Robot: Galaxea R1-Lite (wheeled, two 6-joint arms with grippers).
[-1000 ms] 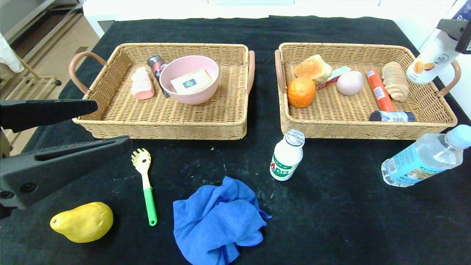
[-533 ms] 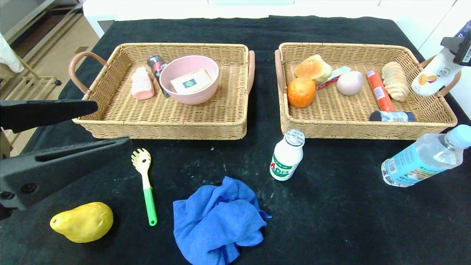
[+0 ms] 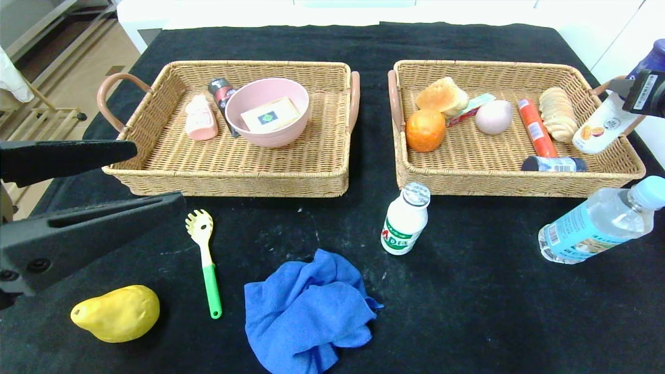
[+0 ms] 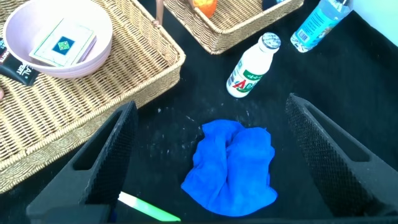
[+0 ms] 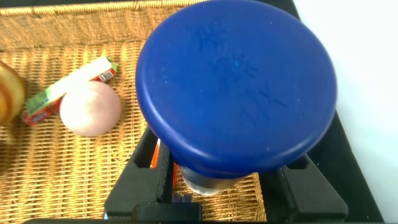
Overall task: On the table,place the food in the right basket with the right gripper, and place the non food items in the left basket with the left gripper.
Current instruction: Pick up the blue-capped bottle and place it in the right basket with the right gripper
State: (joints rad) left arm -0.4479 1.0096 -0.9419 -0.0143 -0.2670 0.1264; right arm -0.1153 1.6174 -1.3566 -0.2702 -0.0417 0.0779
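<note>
Clamped in the right gripper (image 3: 618, 88), white bottle (image 3: 597, 124) overhangs right basket (image 3: 519, 182).

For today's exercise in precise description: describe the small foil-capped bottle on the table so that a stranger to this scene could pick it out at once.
Start at the right basket. Just in front of its near left corner, on the black table, the small white bottle stands upright. Unlike the larger clear water bottle standing to its right, it is opaque, green-labelled and foil-capped.
</note>
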